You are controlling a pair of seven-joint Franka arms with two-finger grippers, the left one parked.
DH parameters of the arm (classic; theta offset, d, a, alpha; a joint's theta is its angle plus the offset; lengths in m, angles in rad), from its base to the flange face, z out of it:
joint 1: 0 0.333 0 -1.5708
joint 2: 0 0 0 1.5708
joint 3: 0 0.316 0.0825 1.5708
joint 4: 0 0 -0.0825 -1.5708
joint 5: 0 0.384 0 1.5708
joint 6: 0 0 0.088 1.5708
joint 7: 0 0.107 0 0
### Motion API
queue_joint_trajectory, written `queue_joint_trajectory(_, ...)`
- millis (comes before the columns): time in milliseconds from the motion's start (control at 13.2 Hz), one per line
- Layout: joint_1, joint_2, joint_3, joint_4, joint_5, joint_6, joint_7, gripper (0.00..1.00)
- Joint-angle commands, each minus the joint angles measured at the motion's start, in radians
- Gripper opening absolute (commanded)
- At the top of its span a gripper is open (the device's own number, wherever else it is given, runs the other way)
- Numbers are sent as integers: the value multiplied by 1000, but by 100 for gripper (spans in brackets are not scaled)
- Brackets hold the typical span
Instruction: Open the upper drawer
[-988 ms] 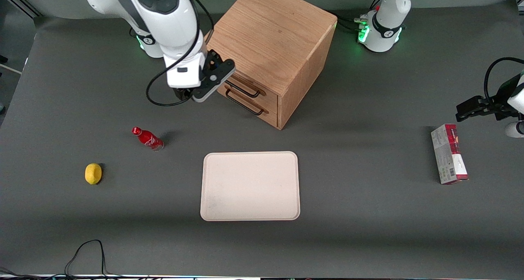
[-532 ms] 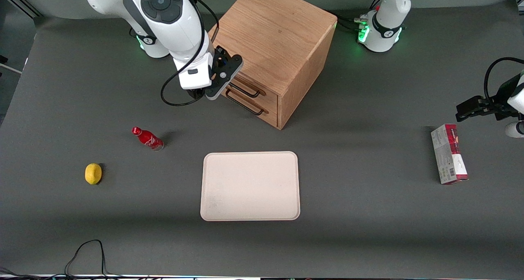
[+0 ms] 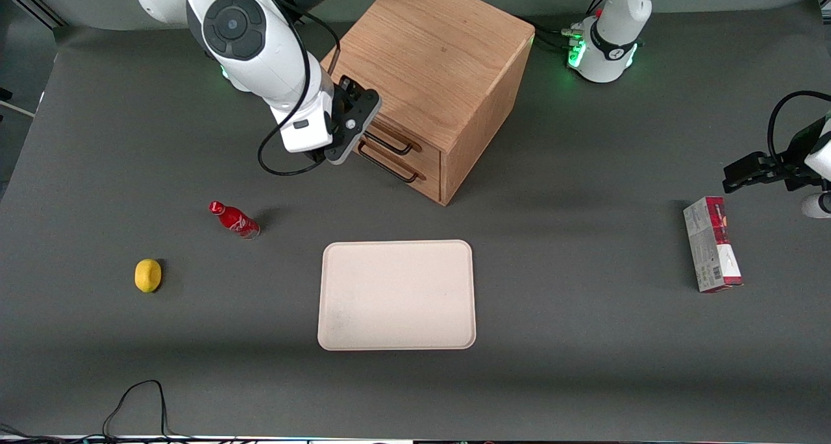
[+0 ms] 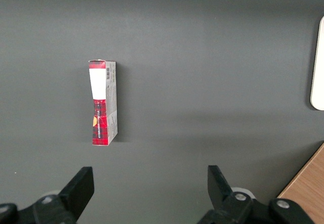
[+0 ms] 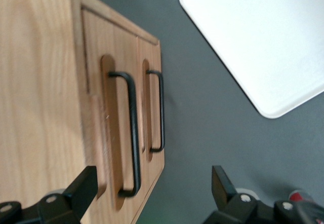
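The light oak cabinet [image 3: 435,54] stands on the table with both drawers shut. The upper drawer [image 3: 419,147] has a thin black wire handle [image 3: 391,143], which also shows in the right wrist view [image 5: 131,133]. The identical lower drawer's handle [image 5: 160,111] is beside it. My right gripper [image 3: 354,121] is open and empty, just in front of the drawer fronts at the handles' end toward the working arm. In the right wrist view the gripper [image 5: 152,186] has its jaws spread wide, and the near end of the upper handle lies between them, apart from both fingers.
A cream tray [image 3: 396,295] lies nearer the front camera than the cabinet. A red cola bottle [image 3: 234,218] and a lemon [image 3: 148,275] lie toward the working arm's end. A red and grey box [image 3: 711,252] lies toward the parked arm's end.
My right gripper has moved in toward the cabinet's drawer fronts and the wrist has turned. The drawers have not moved.
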Motion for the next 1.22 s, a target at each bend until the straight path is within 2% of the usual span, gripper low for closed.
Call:
queue_joint_trajectory(0,20,-33,-10,-117,27,106,-30,100)
queue_joint_trajectory(1140,82,-40,-7,-284,26,285,-30,100)
